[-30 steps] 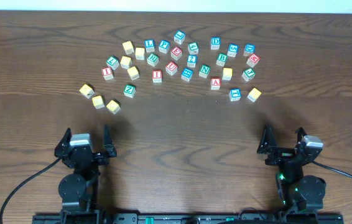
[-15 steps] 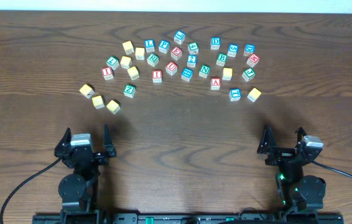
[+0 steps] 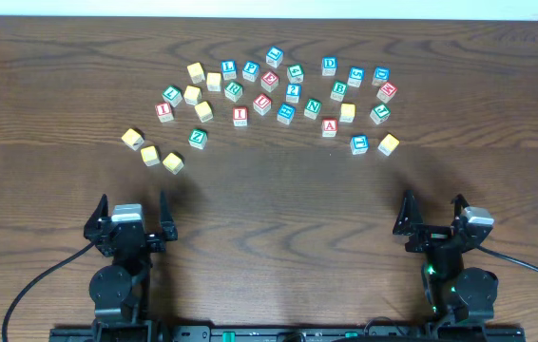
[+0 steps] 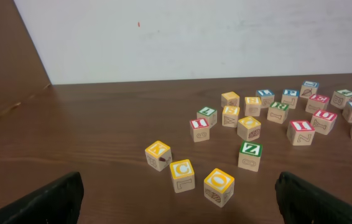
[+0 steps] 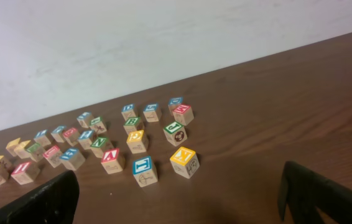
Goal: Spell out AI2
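Dark wooden tabletop (image 3: 269,209) fills the overhead view, and nothing on it has shifted in the last second, so the spelling has not begun: the red A cube (image 3: 329,126), red I cube (image 3: 240,116) and blue 2 cube (image 3: 293,92) sit apart in the far scatter, while my left gripper (image 3: 133,201) and right gripper (image 3: 431,201) wait near, both spread wide and empty. From my left wrist, yellow cubes (image 4: 219,185) and the green Z cube (image 4: 249,152) stand nearest, before a white wall (image 4: 194,37). From my right wrist, the red A cube lies left of centre, well ahead of my parted fingers.
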Motion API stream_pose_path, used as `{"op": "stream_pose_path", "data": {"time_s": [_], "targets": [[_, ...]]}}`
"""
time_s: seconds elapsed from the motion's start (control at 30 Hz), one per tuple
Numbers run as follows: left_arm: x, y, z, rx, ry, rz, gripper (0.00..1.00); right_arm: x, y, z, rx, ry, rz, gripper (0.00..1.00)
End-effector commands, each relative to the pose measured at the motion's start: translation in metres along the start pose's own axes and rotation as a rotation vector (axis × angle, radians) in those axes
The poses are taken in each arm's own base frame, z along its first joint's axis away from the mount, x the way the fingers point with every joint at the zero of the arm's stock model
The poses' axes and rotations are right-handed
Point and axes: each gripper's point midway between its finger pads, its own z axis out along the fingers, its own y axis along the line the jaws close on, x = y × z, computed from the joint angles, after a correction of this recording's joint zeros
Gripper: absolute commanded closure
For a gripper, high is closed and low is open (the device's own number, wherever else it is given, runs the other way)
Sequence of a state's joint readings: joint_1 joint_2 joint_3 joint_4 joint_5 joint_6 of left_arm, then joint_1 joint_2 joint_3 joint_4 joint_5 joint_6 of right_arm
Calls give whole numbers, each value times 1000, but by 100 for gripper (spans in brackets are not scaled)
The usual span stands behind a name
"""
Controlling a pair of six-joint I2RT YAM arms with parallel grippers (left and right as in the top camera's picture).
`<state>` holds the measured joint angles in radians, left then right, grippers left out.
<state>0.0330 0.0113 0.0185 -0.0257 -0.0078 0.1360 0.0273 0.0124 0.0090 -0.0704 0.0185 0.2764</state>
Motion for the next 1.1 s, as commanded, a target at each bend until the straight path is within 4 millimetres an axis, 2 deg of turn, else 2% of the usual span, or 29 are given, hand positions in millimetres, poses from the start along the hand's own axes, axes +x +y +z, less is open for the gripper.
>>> {"op": "stream_pose_path", "data": {"time_s": [0.0, 0.27, 0.4, 0.5, 0.57, 0.73, 0.87, 0.9, 1.07], "targets": [[18, 9, 1, -51, 62, 21, 2, -1, -4, 0, 17, -7, -11, 1], [18, 6, 1, -35, 59, 6, 2, 0, -3, 0, 8, -4, -10, 1], [16, 5, 1, -33, 50, -164, 2, 2, 7, 0, -50, 11, 5, 1], [9, -5, 0, 26, 42, -198, 2, 1, 14, -1, -85, 10, 43, 1], [1, -8, -1, 46, 34, -206, 2, -2, 18, -1, -107, 4, 48, 1], [-35, -11, -4, 80, 18, -236, 3, -9, 29, -4, -161, 1, 45, 1], [-63, -17, 1, 126, 44, -236, 2, -27, 38, -9, -192, -22, 24, 1], [-78, -21, 6, 153, 64, -237, 3, -35, 40, -11, -191, -21, 23, 1], [-110, -31, 17, 218, 155, -243, 2, -63, 48, -19, -181, 9, 17, 1]]}}
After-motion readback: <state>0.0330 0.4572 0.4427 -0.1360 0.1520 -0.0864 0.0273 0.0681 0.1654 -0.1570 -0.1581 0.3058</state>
